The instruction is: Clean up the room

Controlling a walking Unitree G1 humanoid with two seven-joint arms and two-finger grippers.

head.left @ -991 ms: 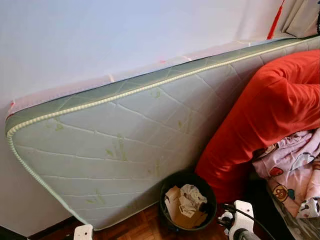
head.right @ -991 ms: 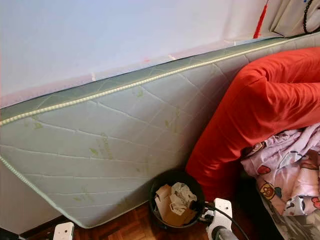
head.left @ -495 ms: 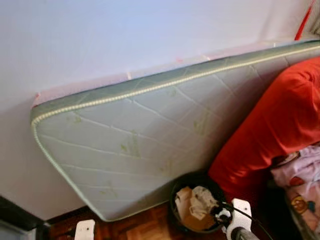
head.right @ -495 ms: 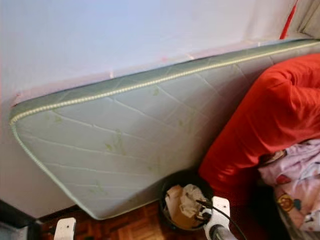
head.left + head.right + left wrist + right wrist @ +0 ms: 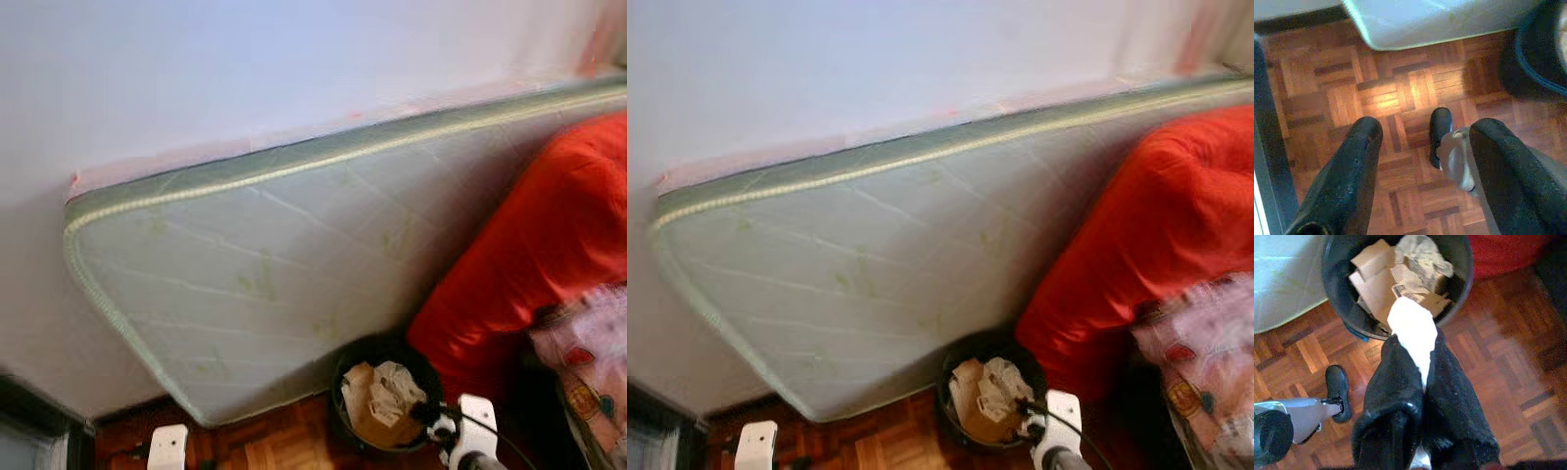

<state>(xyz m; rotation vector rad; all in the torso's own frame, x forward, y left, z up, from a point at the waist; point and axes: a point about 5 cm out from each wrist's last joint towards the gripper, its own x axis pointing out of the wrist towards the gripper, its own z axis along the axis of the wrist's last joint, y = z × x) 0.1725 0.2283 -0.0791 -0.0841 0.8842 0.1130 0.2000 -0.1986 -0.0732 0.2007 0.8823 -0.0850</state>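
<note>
A black bin (image 5: 1328,269) holding cardboard and crumpled paper stands on the parquet floor, at the foot of a mattress (image 5: 294,255) that leans against the wall. My right gripper (image 5: 1422,357) hangs just above the bin's near rim, shut on a white scrap of paper (image 5: 1410,325) that sticks out past its fingertips. In the left eye view the bin (image 5: 384,343) sits low and right of centre, with my right wrist (image 5: 477,431) beside it. My left gripper (image 5: 1429,128) hangs open over bare floor, nothing between its fingers.
A red duvet (image 5: 549,245) and a pink patterned blanket (image 5: 588,343) are heaped on the right, close to the bin. A dark piece of furniture (image 5: 29,431) stands at the lower left. My own foot (image 5: 1440,134) is on the parquet under the left gripper.
The camera has swung left, so the mattress's left corner and the dark furniture have come into view; the picture is now blurred. The right gripper stays by the bin.
</note>
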